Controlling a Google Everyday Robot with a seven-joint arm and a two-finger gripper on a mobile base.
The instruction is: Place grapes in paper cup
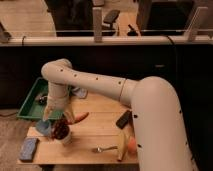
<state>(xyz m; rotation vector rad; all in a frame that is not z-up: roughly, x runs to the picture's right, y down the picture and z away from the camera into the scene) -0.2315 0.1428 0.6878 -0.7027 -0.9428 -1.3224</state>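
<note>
The grapes (pixel 60 129), a dark red-purple bunch, sit at the mouth of the white paper cup (pixel 65 139) near the table's left front. My gripper (pixel 57 118) hangs at the end of the white arm directly above the grapes, touching or nearly touching them. The grapes rest in the cup and are not held.
A light blue container (pixel 43 127) stands just left of the cup. An orange-red carrot-like thing (pixel 80 117) lies to the right. A green tray (pixel 33 98) is at the back left. A blue sponge (pixel 28 148), a fork (pixel 102 149), a banana (pixel 121 144) and a dark block (pixel 123 119) lie on the wooden table (pixel 95 131).
</note>
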